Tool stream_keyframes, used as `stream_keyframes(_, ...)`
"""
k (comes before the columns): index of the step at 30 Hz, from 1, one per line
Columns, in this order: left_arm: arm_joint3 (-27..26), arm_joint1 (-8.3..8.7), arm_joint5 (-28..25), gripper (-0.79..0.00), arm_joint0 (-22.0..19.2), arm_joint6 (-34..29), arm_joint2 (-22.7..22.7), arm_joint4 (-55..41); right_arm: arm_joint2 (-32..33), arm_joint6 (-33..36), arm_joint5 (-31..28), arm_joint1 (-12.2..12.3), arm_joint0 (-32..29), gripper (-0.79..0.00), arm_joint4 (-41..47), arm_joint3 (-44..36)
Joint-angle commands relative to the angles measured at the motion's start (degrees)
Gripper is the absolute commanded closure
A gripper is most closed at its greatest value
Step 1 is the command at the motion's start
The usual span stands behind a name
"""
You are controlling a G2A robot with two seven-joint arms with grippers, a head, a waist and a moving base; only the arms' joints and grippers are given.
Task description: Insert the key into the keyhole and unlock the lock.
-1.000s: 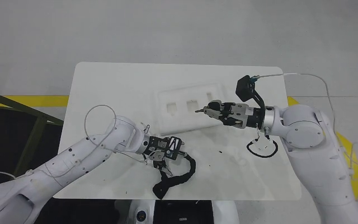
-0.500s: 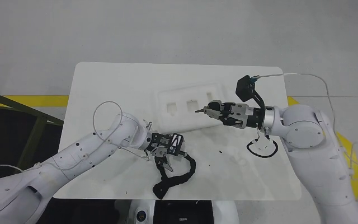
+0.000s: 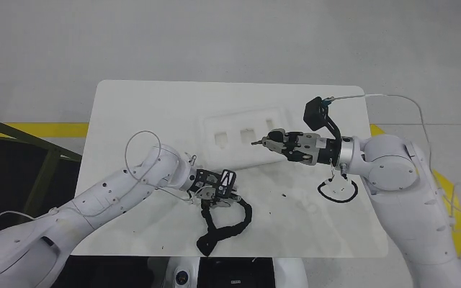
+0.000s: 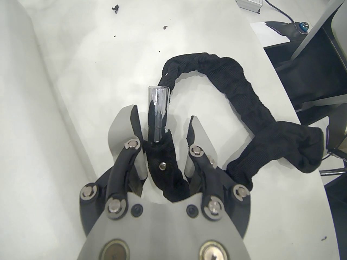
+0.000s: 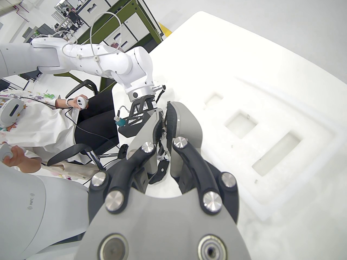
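A chain lock in a black fabric sleeve (image 3: 229, 227) lies curled on the white table near its front edge. Its chrome cylinder end (image 4: 158, 109) sticks out of the sleeve (image 4: 244, 98). My left gripper (image 4: 164, 127) is open and low over the table, one finger on either side of that end. My right gripper (image 3: 270, 140) hovers over the near edge of the foam tray, shut on the key (image 3: 256, 142), whose tip points towards the left arm. In the right wrist view the right gripper (image 5: 164, 116) has its fingers pressed together.
A white foam tray (image 3: 216, 151) with three recesses lies mid-table behind the lock. A black cable loop (image 3: 337, 191) hangs from the right arm's wrist. Small dark crumbs (image 4: 115, 8) dot the surface. The table's front edge (image 4: 273, 63) runs close beside the chain.
My left arm has swung forward and right, turning its gripper so the open fingers now straddle the lock's cylinder end. The right arm and key have not moved.
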Motion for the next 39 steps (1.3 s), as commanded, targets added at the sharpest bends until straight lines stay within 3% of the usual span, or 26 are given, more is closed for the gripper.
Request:
stream_keyframes(1,0.2,-0.15,-0.1,-0.323,0.3,0.5,-0.3,0.4,0.0,0.0,0.0,0.0,0.0,0.0,0.0,0.0)
stream_keyframes(5,0.4,-0.57,-0.2,-0.366,0.7,0.9,-0.5,1.4,0.0,0.0,0.0,0.0,0.0,0.0,0.0,0.0)
stream_keyframes(10,0.6,-1.01,-0.2,-0.326,1.0,1.2,-1.0,2.1,0.0,0.0,0.0,0.0,0.0,0.0,0.0,0.0)
stream_keyframes(15,1.1,-1.34,-0.2,-0.046,1.2,1.1,-1.2,2.5,0.0,0.0,0.0,0.0,0.0,0.0,0.0,0.0)
stream_keyframes(17,1.5,-1.45,-0.2,0.0,1.3,1.1,-1.5,2.4,0.0,0.0,0.0,0.0,0.0,0.0,0.0,0.0)
stream_keyframes(28,1.8,-0.98,-0.2,0.0,3.2,5.8,-5.8,-0.3,0.0,0.0,0.0,0.0,0.0,0.0,0.0,0.0)
stream_keyframes(35,2.2,1.0,0.9,0.0,6.9,12.0,-10.9,-1.7,-0.2,-0.9,0.4,0.0,-0.5,0.0,-0.4,-0.4)
stream_keyframes(39,2.1,2.61,5.5,0.0,10.1,18.3,-15.1,0.0,-1.1,-0.8,0.8,0.0,-0.6,0.0,0.2,-1.1)
